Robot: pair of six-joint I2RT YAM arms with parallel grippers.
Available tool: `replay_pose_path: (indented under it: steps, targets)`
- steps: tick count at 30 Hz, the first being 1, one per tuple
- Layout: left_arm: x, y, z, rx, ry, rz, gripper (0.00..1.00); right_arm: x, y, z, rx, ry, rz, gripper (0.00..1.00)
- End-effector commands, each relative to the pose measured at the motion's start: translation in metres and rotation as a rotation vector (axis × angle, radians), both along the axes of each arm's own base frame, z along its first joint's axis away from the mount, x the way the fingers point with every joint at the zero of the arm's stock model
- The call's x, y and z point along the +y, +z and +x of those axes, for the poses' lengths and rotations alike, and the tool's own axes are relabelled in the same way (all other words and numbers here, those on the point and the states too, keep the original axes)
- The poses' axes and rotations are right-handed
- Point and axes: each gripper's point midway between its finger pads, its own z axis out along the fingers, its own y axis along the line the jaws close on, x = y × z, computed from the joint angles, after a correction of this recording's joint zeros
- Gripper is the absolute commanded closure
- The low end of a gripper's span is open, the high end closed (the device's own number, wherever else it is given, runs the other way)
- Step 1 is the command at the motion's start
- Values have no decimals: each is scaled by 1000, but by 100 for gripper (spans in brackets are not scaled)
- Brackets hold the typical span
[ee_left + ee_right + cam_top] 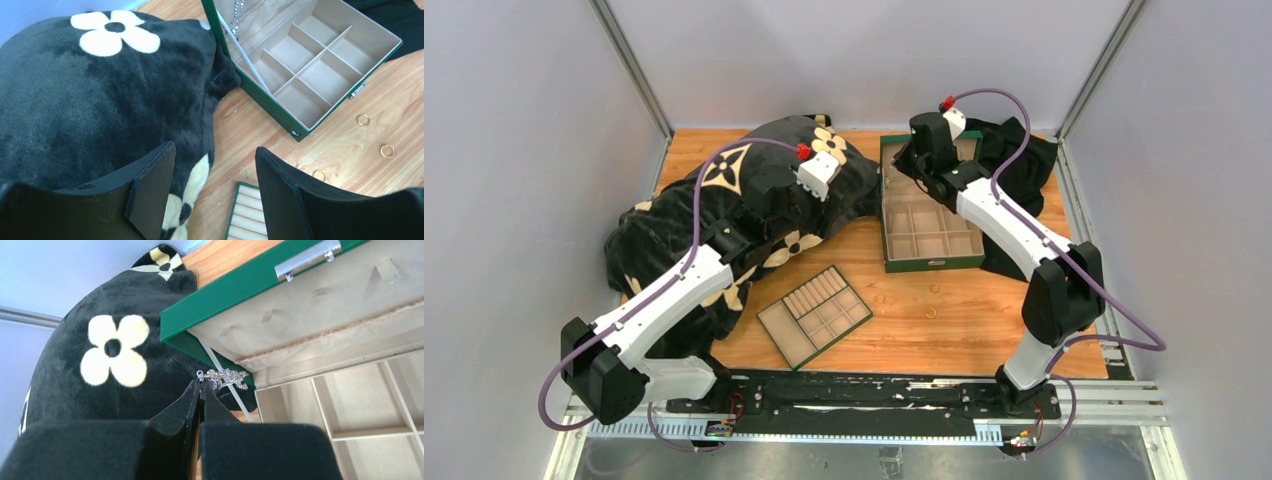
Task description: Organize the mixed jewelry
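Observation:
My right gripper (200, 382) is shut on a silvery sparkly cluster (227, 378), pinched at the very fingertips; it hangs over the back left corner of the open green box (225, 305). The cluster also shows in the left wrist view (235, 22), dangling by the box's lid. In the top view the right gripper (916, 152) is over that box (932, 264). Three thin gold rings (363, 119) (386, 150) (319, 174) lie on the wood in front of the box. My left gripper (214, 148) is open and empty, above the edge of a black plush.
A black plush cushion with cream flowers (724, 200) covers the table's left. The flat green tray with beige compartments (776, 330) lies at the front centre; its corner shows in the left wrist view (239, 200). A black cloth (1024, 150) lies beside the box at back right.

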Motion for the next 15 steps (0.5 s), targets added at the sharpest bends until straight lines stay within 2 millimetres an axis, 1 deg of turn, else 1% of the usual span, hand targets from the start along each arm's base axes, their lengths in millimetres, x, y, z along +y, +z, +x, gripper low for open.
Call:
replay_pose_path:
  steps: [1, 6, 11, 15]
  targets:
    - [10, -10, -2, 3, 13, 54, 35, -6, 6, 17, -3, -41, 16, 100]
    - [13, -11, -2, -6, 17, 69, 35, -4, 0, 29, 3, -51, 16, 100]
    - [13, -16, -2, -3, -1, 101, 35, -3, -6, 37, 9, -56, 24, 100]
    - [13, -15, -1, -6, -1, 110, 35, -6, -8, 42, 5, -71, 24, 100]
